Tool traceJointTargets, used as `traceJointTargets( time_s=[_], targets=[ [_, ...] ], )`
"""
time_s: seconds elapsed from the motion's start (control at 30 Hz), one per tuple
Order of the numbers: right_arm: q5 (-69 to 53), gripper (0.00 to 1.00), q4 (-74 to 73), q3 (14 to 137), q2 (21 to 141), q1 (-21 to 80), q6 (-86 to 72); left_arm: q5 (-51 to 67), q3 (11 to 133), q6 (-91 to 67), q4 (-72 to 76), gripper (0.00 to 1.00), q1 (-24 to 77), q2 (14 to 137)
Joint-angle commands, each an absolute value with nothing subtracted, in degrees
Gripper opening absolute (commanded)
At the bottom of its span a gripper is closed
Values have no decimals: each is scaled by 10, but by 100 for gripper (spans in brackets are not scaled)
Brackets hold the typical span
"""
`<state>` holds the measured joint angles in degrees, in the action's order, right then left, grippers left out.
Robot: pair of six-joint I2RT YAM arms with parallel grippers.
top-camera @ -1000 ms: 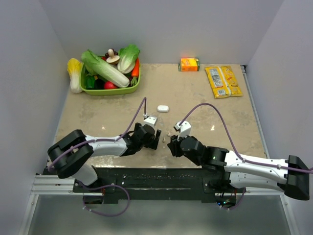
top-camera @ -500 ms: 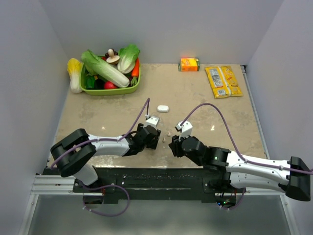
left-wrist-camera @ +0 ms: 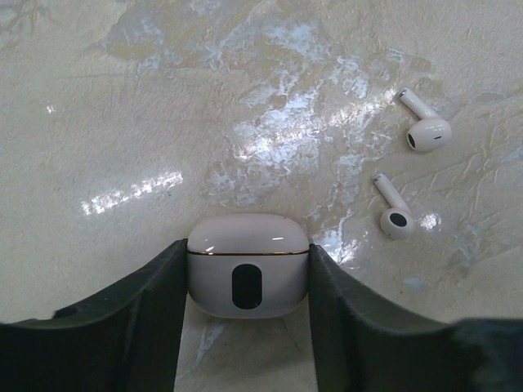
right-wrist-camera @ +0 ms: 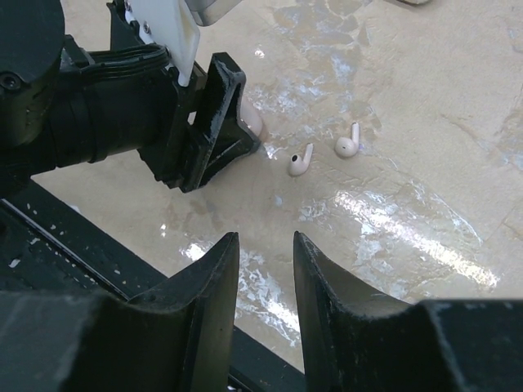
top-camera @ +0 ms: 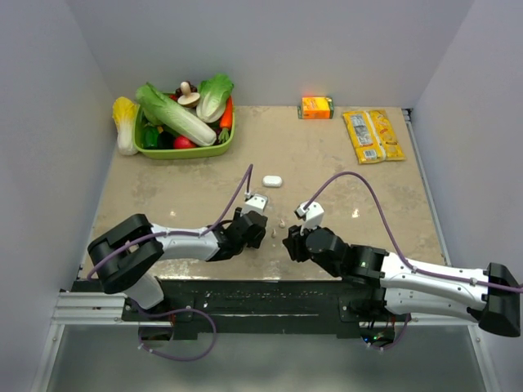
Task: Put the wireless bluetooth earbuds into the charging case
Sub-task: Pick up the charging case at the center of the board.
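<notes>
My left gripper is shut on the charging case, a glossy white rounded case with a gold seam and a dark oval window. The case stands closed on the table. Two white earbuds lie loose on the table just right of it. In the top view the left gripper and the right gripper face each other with the earbuds between them. My right gripper is open and empty, well above the table. Both earbuds lie a short way beyond its tips.
A second small white oval object lies farther back mid-table. A green basket of vegetables stands at the back left. An orange box and yellow packets lie at the back right. The black rail runs along the near edge.
The left gripper has edged slightly to the right and has just closed on the case. The right gripper has shifted only a little. The earbuds have not moved.
</notes>
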<state>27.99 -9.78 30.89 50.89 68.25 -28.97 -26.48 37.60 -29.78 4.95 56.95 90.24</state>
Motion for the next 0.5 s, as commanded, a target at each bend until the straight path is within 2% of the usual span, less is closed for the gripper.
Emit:
traceJointTargets(
  time_s=[0.0, 0.03, 0.1, 0.13, 0.3, 0.33, 0.37, 0.43, 0.47],
  targets=[
    [303, 37, -97, 324, 496, 683, -294, -269, 362, -302, 45, 30, 576, 888],
    [304, 36, -98, 328, 494, 684, -294, -272, 356, -295, 54, 17, 576, 877],
    [312, 37, -105, 342, 491, 684, -294, -274, 338, -278, 89, 3, 576, 839],
    [318, 37, -107, 348, 487, 684, -295, -279, 332, -259, 103, 0, 575, 823],
    [349, 40, -113, 394, 465, 683, -283, -274, 230, -187, 302, 0, 575, 689],
    [345, 44, -109, 400, 461, 683, -276, -254, 207, -166, 345, 0, 575, 669],
    [342, 58, -106, 405, 454, 683, -277, -241, 182, -149, 450, 0, 575, 636],
    [316, 62, -110, 433, 458, 683, -272, -199, 104, -105, 567, 0, 575, 615],
    [308, 63, -119, 447, 472, 683, -270, -186, 80, -92, 687, 0, 575, 611]
  ],
)
